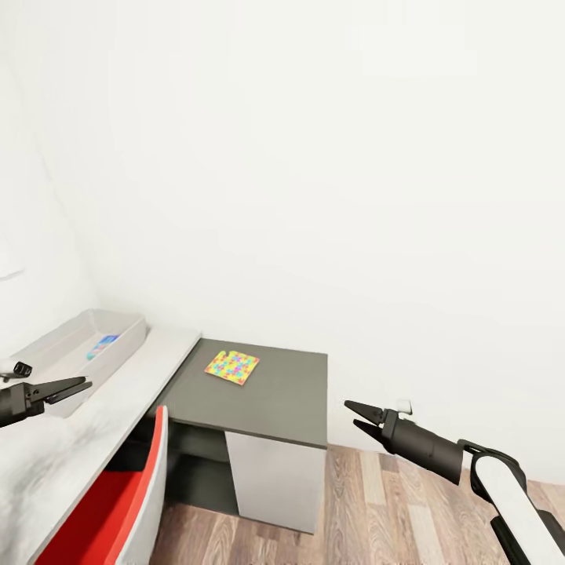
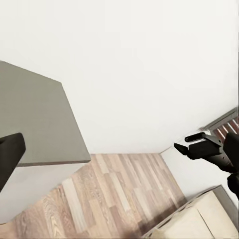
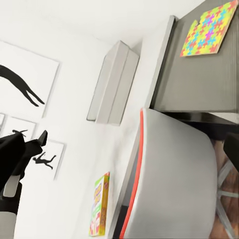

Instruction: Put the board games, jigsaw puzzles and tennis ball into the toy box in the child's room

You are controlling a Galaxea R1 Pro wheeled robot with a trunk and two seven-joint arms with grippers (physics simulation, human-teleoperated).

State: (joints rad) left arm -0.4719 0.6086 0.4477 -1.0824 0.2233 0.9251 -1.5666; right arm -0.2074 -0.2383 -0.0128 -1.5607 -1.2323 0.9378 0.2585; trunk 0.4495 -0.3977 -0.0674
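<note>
The light grey toy box (image 1: 55,345) stands at the far left end of the table's pale top (image 1: 149,369), with a blue board game (image 1: 103,346) lying inside it. One mosaic jigsaw puzzle (image 1: 232,366) lies flat on the lower dark grey top (image 1: 275,400); the right wrist view shows it too (image 3: 209,27). A yellow-green-red board game (image 3: 99,204) rests on the pale top, on the side of the toy box (image 3: 112,82) away from the puzzle. My left gripper (image 1: 85,384) hovers open beside the toy box. My right gripper (image 1: 350,414) hangs open, holding nothing, off the dark top's right end.
A grey chair with red trim (image 1: 125,494) is pushed against the desk between my arms. Wood-plank floor (image 1: 377,502) lies to the right of the desk's white panel (image 1: 275,479). Black silhouette posters (image 3: 22,82) hang on the wall. A beige bed corner (image 2: 194,219) shows past my right gripper.
</note>
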